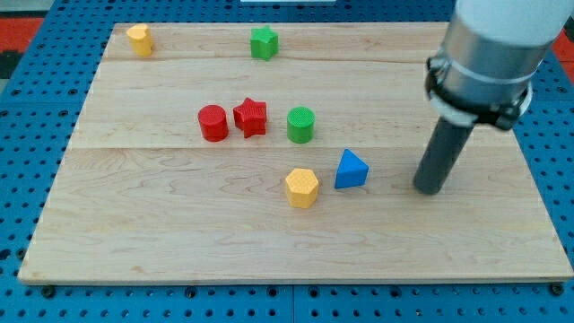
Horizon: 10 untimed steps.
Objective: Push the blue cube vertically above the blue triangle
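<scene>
We see the blue triangle (351, 170) lying flat on the wooden tabletop (179, 233), right of centre, apex toward the view's top. We cannot find a blue cube anywhere.

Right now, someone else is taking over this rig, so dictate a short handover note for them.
My tip rests on the board, to the view's right of the blue triangle, apart from it.
The blue cube is not visible anywhere in the view; the arm may be hiding it.
Near the triangle: yellow hexagonal block to its left, green cylinder above-left.
Done: nothing that shows.
Left: find the blue cube, then push it to directly above the triangle.
</scene>
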Tool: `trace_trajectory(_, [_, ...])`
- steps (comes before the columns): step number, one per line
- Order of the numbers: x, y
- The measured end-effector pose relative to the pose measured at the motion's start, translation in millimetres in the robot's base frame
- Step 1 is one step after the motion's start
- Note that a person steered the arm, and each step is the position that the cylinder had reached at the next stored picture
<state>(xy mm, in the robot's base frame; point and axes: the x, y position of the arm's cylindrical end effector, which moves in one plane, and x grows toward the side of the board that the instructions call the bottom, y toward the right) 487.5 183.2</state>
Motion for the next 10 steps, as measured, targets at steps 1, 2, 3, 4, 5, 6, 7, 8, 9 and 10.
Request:
trace_trajectory(1, [-61,36])
trace_trajectory(2, [-98,26])
trace_trajectory(3, [-98,26])
trace_trajectory(4, [-65,82])
trace_trajectory(5, [-105,121])
trace_trajectory(6, [-132,54])
trace_trajectory(7, [-107,49])
trace_trajectory(8, [-92,32])
trace_trajectory(9, [-143,12])
trace_trajectory(10, [-202,0])
